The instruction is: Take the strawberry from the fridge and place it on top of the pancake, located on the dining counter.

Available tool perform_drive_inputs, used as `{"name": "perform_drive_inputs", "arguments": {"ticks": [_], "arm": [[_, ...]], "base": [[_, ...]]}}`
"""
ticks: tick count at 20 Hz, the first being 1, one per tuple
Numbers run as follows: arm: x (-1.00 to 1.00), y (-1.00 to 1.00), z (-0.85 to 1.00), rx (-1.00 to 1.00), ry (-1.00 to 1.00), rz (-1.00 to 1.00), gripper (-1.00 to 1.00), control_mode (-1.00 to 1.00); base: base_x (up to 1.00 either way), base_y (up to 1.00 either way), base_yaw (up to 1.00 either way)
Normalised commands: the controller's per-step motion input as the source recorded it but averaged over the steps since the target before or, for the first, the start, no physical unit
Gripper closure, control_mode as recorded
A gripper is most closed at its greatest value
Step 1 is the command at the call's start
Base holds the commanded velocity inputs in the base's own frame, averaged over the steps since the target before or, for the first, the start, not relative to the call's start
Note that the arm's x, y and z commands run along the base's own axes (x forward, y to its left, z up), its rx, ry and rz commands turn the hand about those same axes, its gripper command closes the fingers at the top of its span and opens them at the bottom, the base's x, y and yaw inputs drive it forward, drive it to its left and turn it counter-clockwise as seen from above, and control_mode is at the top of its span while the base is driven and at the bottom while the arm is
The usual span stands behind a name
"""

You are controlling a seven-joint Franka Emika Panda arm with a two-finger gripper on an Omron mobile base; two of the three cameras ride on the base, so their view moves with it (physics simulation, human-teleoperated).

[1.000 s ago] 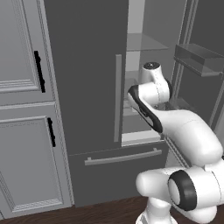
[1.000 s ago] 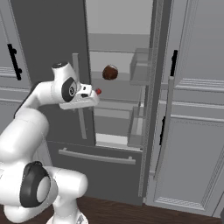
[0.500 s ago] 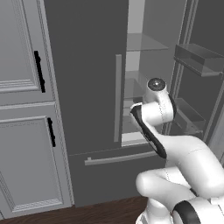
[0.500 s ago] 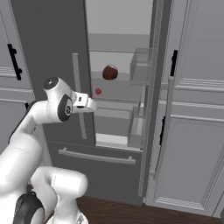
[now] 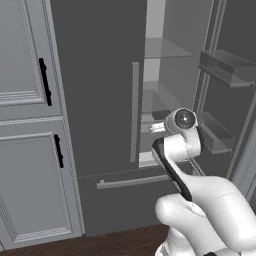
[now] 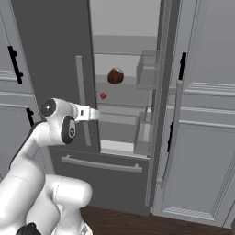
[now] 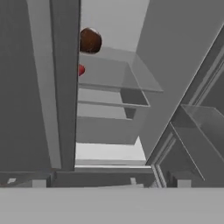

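The strawberry [image 6: 103, 96] sits on a glass shelf in the open fridge [image 6: 124, 55], up and ahead of the pincer [image 6: 94, 114]. I cannot tell if the pincer is released or clenched. The berry looks tiny, light and squishy, so hold its sides gently.

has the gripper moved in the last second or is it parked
Yes. In the right base view the gripper has dropped against the fridge: it was level with the strawberry a second ago and now sits below it, near the closed door's handle.
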Motion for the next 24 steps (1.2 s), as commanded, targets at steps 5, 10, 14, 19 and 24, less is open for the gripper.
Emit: {"name": "perform_drive_inputs", "arguments": {"ticks": [5,10,14,19,24], "arm": [[0.06,0.00,0.15,0.00,-0.18,0.10,-1.00,-1.00],[0.27,0.01,0.32,0.00,-0.07,0.20,-1.00,-1.00],[0.44,0.14,0.35,0.00,0.07,0.09,-1.00,-1.00],[0.42,0.39,0.32,0.00,0.25,0.02,-1.00,-1.00],[0.21,0.56,0.03,-0.03,0.15,-0.16,-1.00,-1.00]], "base": [[0.00,0.00,0.00],[0.00,0.00,0.00],[0.00,0.00,0.00],[0.00,0.00,0.00],[0.00,0.00,0.00]]}}
